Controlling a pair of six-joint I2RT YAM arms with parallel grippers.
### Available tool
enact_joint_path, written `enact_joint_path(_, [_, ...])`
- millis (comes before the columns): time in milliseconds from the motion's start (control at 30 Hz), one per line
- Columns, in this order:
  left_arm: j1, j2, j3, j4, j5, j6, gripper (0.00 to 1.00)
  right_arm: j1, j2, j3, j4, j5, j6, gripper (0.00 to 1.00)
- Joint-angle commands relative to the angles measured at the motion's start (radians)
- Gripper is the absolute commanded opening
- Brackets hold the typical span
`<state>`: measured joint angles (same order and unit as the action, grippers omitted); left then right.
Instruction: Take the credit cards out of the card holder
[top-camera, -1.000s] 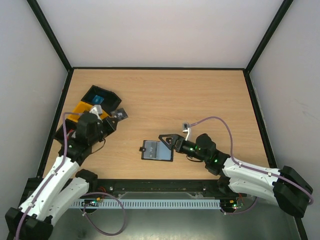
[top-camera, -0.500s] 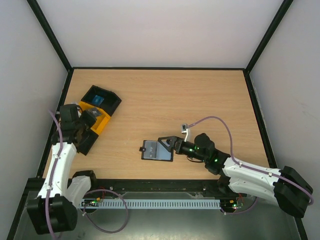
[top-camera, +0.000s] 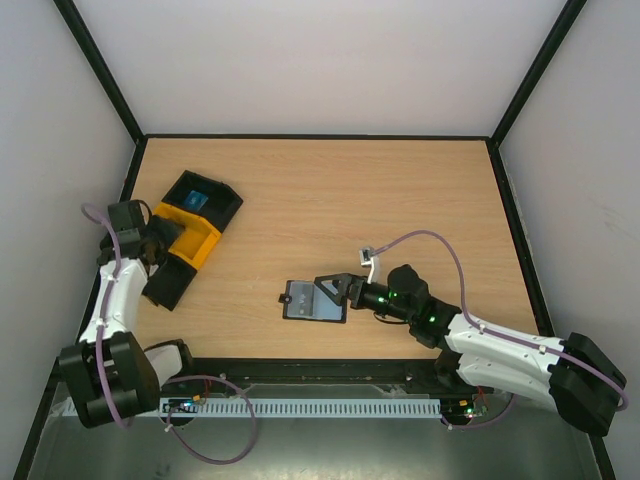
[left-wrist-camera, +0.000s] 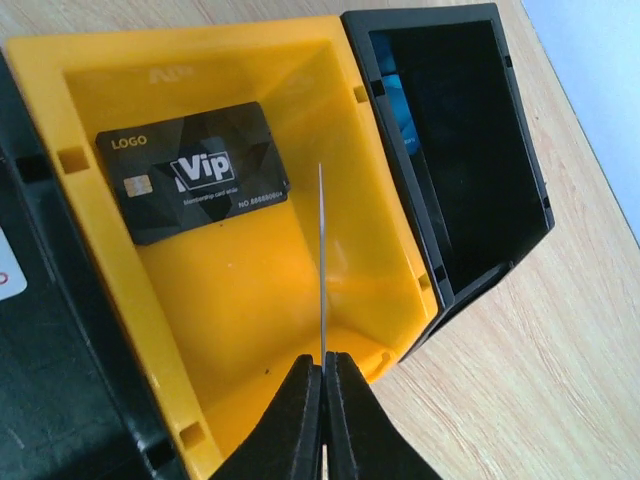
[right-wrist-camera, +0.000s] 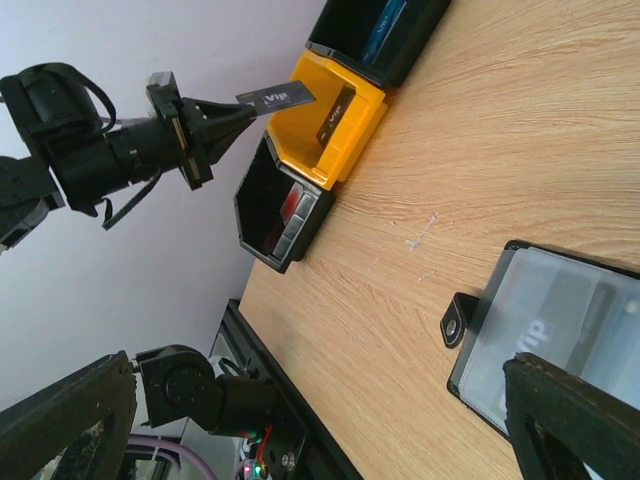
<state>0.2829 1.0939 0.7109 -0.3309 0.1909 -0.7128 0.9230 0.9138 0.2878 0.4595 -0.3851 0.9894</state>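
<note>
Left hand (left-wrist-camera: 322, 374) pinching card (left-wrist-camera: 321, 250) over tray (left-wrist-camera: 250, 300), right hand (top-camera: 331, 287) spread

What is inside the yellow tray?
One dark Vip card lies in the yellow tray; anything beneath it is covered. The left gripper holds a second card above.

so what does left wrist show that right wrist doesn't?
Left wrist only: the print on the dark card lying in the yellow tray. Right wrist only: the open card holder on the table, a third card inside. Both: the left gripper pinching a second card by that tray.
</note>
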Motion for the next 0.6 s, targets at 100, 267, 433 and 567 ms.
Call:
enact_joint_path(100, [0.030, 0.091, 0.070, 0.070, 0.014, 0.016, 0.03, 0.002, -0.018, 0.033, -0.010, 0.013, -0.016, 0.98])
enact_joint_path(267, [0.044, 0.159, 0.079, 0.094, 0.022, 0.013, 0.03, 0.003, -0.013, 0.043, -0.018, 0.015, -0.015, 0.98])
enact_joint_path(433, [0.044, 0.212, 0.078, 0.120, 0.009, 0.019, 0.03, 0.002, -0.016, 0.042, -0.021, 0.025, -0.015, 0.98])
enact_joint_path(567, [0.044, 0.248, 0.083, 0.129, -0.010, 0.029, 0.03, 0.003, -0.012, 0.043, -0.019, 0.027, -0.017, 0.98])
